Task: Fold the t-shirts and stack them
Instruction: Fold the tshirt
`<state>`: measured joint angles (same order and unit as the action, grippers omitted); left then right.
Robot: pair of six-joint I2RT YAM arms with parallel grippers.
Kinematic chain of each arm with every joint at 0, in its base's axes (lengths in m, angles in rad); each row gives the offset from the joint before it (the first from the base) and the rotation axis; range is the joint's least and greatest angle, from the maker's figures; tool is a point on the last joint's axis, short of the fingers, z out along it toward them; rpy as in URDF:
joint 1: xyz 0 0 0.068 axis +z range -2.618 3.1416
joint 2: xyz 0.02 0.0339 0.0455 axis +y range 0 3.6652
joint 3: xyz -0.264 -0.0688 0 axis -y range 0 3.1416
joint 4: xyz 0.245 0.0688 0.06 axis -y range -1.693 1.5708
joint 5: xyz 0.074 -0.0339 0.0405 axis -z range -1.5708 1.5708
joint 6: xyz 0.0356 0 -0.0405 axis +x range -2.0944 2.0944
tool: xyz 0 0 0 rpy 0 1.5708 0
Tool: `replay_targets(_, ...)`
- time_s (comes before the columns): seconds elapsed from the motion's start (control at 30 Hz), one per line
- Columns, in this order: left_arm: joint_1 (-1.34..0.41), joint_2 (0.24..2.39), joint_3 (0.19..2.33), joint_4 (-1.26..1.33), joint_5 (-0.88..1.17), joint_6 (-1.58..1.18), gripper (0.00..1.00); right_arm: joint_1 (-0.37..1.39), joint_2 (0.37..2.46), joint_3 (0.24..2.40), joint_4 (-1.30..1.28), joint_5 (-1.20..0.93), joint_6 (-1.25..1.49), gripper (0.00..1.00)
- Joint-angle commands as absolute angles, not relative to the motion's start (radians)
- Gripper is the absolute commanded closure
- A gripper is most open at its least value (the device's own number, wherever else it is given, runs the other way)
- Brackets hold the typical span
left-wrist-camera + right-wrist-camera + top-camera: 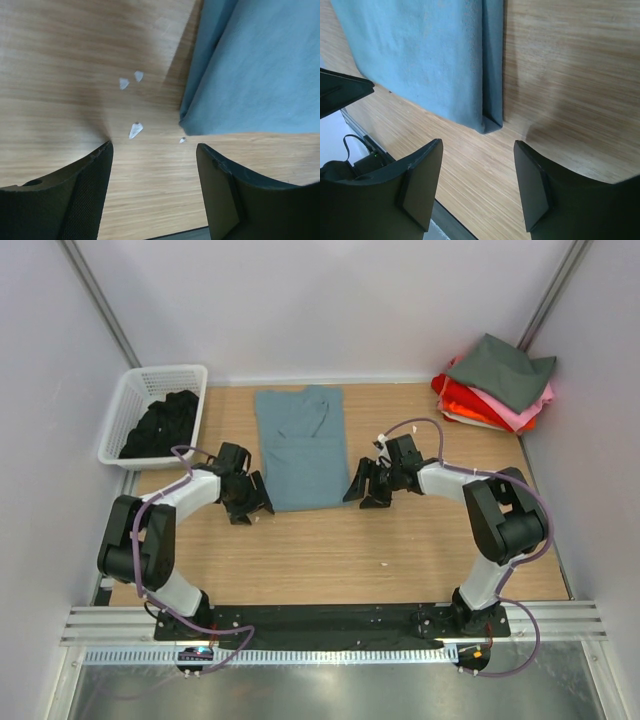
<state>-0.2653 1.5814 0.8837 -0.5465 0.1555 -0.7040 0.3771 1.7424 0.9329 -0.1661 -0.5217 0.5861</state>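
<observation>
A dusty blue-grey t-shirt (301, 447) lies flat on the wooden table, folded lengthwise into a long strip. My left gripper (252, 506) is open and empty just off its near left corner (192, 122). My right gripper (362, 494) is open and empty just off its near right corner (490, 122). Folded t-shirts, dark grey (503, 370) over pink, red and orange, are stacked at the back right. A black t-shirt (160, 424) is bunched in the basket.
A white lattice basket (131, 400) stands at the back left. Small white chips (134, 130) lie on the table near the left gripper. Grey walls close the table on three sides.
</observation>
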Motion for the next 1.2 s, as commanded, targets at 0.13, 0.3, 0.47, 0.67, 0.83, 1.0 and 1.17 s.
replay_targets(0.13,-0.270,1.572,0.862,-0.387,0.187,-0.722,0.33,0.390,1.790,0.943,-0.086,-0.538,0.604,0.41)
replay_targets(0.3,-0.270,1.539,0.848,-0.344,0.187,-0.723,0.33,0.391,1.810,0.948,-0.081,-0.537,0.600,0.43)
replay_targets(0.47,-0.270,1.562,0.833,-0.293,0.173,-0.738,0.34,0.393,1.839,0.954,-0.072,-0.545,0.601,0.48)
replay_targets(0.67,-0.270,1.583,0.813,-0.221,0.186,-0.756,0.39,0.393,1.859,0.954,-0.064,-0.549,0.595,0.55)
replay_targets(0.83,-0.270,1.605,0.795,-0.193,0.196,-0.759,0.53,0.393,1.881,0.962,-0.060,-0.552,0.594,0.70)
replay_targets(1.0,-0.272,1.600,0.764,-0.181,0.184,-0.765,0.81,0.393,1.893,0.965,-0.055,-0.560,0.591,0.83)
replay_targets(1.17,-0.273,1.569,0.742,-0.181,0.204,-0.775,1.00,0.393,1.853,0.940,-0.060,-0.552,0.586,0.98)
